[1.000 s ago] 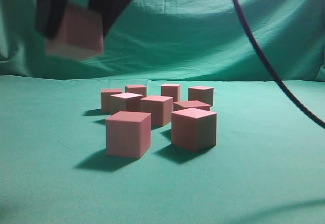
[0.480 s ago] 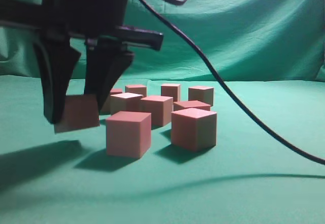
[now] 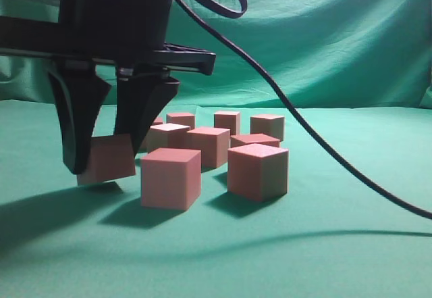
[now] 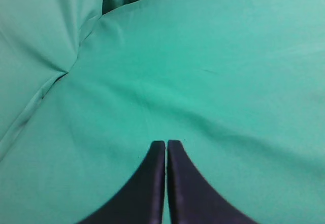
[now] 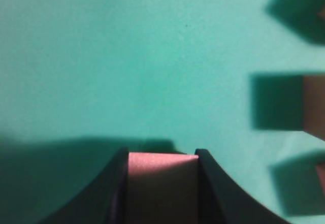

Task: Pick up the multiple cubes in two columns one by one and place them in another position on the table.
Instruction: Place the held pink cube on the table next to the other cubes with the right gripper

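My right gripper (image 3: 101, 148) reaches across to the left of the exterior view and is shut on a pink cube (image 3: 109, 161). The cube is tilted and sits at or just above the green cloth, left of the front-left cube (image 3: 170, 178). The right wrist view shows this cube (image 5: 161, 186) between the jaws (image 5: 161, 155). Several more pink cubes stand in a loose group: two in front and others in the middle and at the back. My left gripper (image 4: 166, 144) is shut and empty over bare cloth, and it does not show in the exterior view.
Green cloth (image 3: 337, 244) covers the table and hangs as a backdrop. A black cable (image 3: 324, 149) runs from the arm down to the right, above the cloth. Cube edges with their shadows (image 5: 314, 107) show at the right border of the right wrist view.
My right gripper has come down from the upper left with the pink cube, from high above the table to cloth level beside the group. The other cubes have not moved.
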### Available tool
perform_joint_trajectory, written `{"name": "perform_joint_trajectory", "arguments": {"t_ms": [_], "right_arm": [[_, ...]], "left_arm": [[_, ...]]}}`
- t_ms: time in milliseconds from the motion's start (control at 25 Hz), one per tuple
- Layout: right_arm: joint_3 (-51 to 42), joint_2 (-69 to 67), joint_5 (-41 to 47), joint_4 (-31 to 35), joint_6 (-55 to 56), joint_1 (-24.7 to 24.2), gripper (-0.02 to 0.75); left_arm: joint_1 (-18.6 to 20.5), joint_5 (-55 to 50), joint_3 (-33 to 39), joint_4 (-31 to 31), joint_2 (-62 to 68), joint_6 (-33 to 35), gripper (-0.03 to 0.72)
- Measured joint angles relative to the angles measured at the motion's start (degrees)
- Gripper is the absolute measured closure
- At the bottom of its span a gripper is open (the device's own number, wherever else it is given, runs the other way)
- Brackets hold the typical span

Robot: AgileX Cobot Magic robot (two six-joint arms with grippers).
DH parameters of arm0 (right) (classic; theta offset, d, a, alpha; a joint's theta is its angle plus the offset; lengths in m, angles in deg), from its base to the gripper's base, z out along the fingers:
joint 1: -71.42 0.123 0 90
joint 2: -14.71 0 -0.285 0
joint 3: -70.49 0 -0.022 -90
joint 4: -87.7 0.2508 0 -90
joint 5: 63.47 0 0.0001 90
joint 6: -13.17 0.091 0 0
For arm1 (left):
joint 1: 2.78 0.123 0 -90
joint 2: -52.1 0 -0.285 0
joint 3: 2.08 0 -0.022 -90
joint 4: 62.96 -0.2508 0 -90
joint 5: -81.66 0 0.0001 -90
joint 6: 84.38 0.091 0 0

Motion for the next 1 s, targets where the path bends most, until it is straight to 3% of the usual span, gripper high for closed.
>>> {"name": "perform_joint_trajectory", "arguments": {"t_ms": [160,360,440,640,760,880,1000], "right_arm": [[0.00,-0.39,0.25,0.35,0.00,0.00,0.481],[2.04,-1.05,2.77,0.33,-0.03,0.00,0.206],[4.47,-1.05,4.79,-0.18,-0.90,0.00,0.133],[14.38,-1.05,14.43,-1.57,-1.28,0.00,0.133],[21.80,-1.05,21.02,-1.82,-1.27,0.00,0.311],[30.51,-1.05,25.85,-1.82,-1.39,0.00,0.599],[36.47,-0.02,26.80,-1.60,-1.73,0.00,0.704]], "left_arm": [[0.00,0.00,0.00,0.00,0.00,0.00,0.688],[0.00,0.00,0.00,0.00,0.00,0.00,0.688],[0.00,0.00,0.00,0.00,0.00,0.00,0.688],[0.00,0.00,0.00,0.00,0.00,0.00,0.688],[0.00,0.00,0.00,0.00,0.00,0.00,0.688],[0.00,0.00,0.00,0.00,0.00,0.00,0.688],[0.00,0.00,0.00,0.00,0.00,0.00,0.688]]}}
